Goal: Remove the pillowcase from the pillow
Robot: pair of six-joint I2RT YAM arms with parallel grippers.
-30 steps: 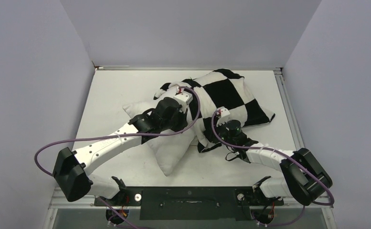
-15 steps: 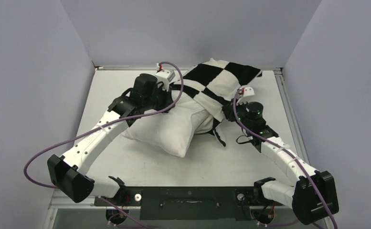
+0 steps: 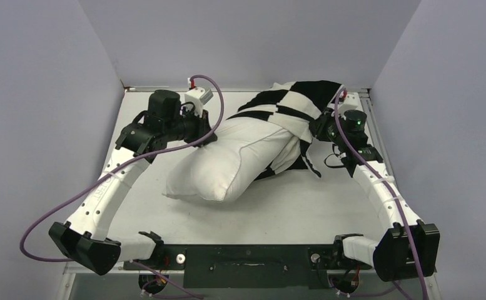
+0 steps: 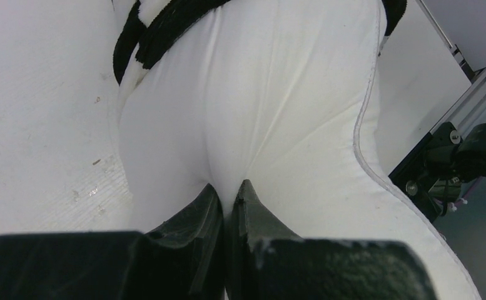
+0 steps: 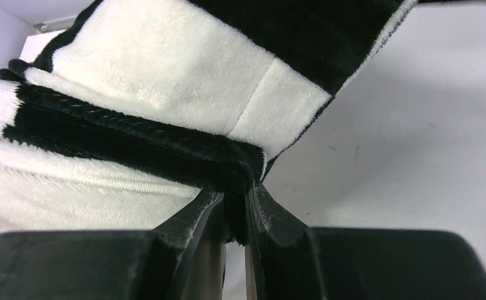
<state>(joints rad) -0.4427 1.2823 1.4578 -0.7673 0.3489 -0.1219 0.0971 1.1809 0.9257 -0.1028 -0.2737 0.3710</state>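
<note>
Pillowcase [image 3: 296,100] being drawn further right off pillow [image 3: 227,162]; fabric being clamped by right hand [image 5: 237,206], pillow's left side by left hand [image 4: 231,200].

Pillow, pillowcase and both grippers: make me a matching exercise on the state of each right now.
Things:
1. pillow
2. pillowcase
3. left gripper
4. right gripper

States:
A. jaws shut on checkered fabric
B. mostly bare, plain white
C. bunched at the pillow's far end
D. jaws shut on plain white fabric

Pairs: 1-B, 2-C, 3-D, 4-A
</note>
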